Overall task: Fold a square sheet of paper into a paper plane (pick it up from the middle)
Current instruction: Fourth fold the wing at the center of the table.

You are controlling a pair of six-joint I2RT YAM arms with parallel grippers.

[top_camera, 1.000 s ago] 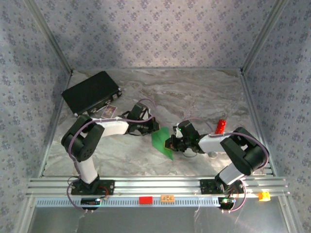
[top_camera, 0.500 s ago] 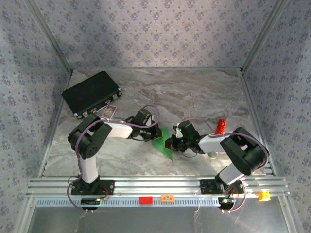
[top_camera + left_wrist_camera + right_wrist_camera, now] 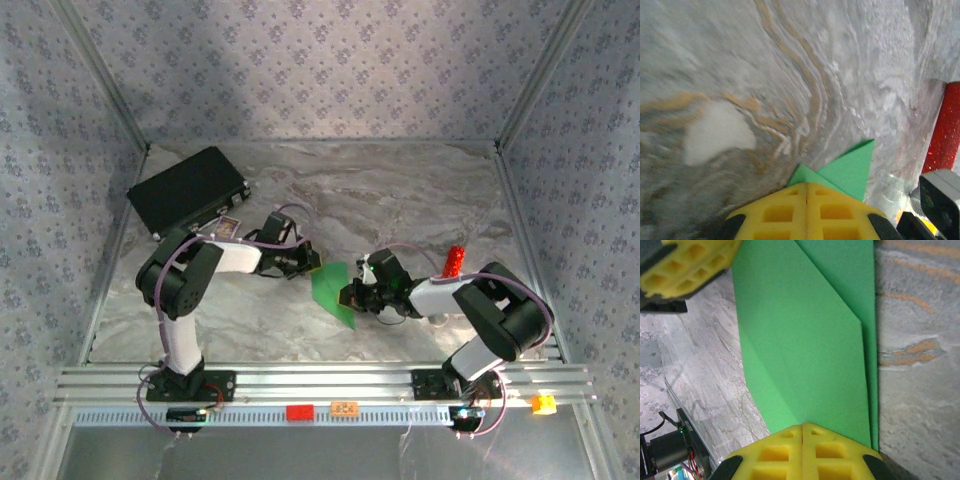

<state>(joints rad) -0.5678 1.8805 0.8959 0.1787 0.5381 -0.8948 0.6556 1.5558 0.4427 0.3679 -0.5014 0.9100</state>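
1 sheet (image 3: 332,292), 2 end effectors (image 3: 316,268) (image 3: 349,296)

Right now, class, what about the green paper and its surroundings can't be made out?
Top view: paper too small to read its folds.
Left wrist: left gripper hides most of the paper; red cylinder cut off by the right edge.
Right wrist: right gripper hides the paper's near end; the top edge cuts off its far end.

light: bright, diffuse, from above
shadows: soft, faint
blur: table (image 3: 740,75) smeared, left wrist view
focus: square sheet of paper (image 3: 805,340) crisp
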